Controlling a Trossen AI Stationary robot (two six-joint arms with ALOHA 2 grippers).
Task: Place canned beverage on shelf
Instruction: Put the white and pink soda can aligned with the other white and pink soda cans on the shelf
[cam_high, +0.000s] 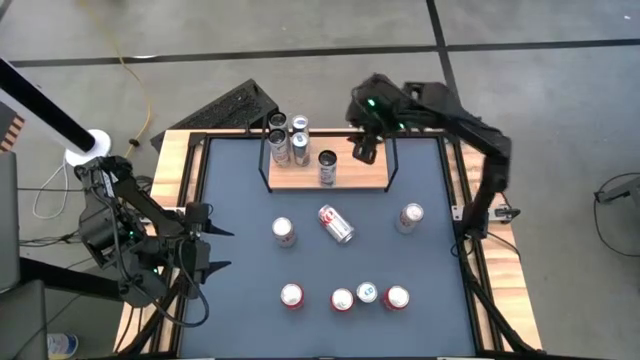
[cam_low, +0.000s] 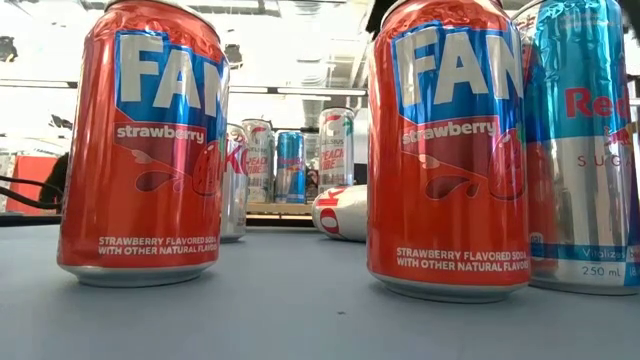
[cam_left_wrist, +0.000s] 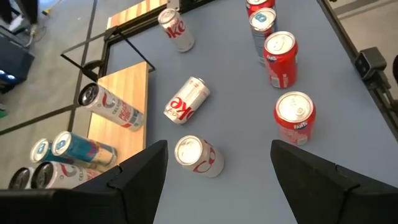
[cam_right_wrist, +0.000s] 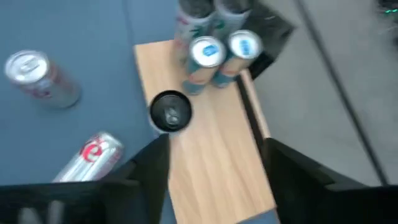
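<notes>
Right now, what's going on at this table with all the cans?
A two-armed robot is stocking cans on a small wooden shelf. Five cans stand there already, the nearest a black-topped can. The right gripper hovers open and empty above the shelf's right end. The left gripper waits open at the table's left. Seven cans remain on the mat, one lying on its side.

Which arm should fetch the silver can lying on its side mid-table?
Right. The left gripper looks straight at the tipped silver can, jaws open and empty. The right gripper hangs over the light-wood shelf, nearer to the can.
</notes>
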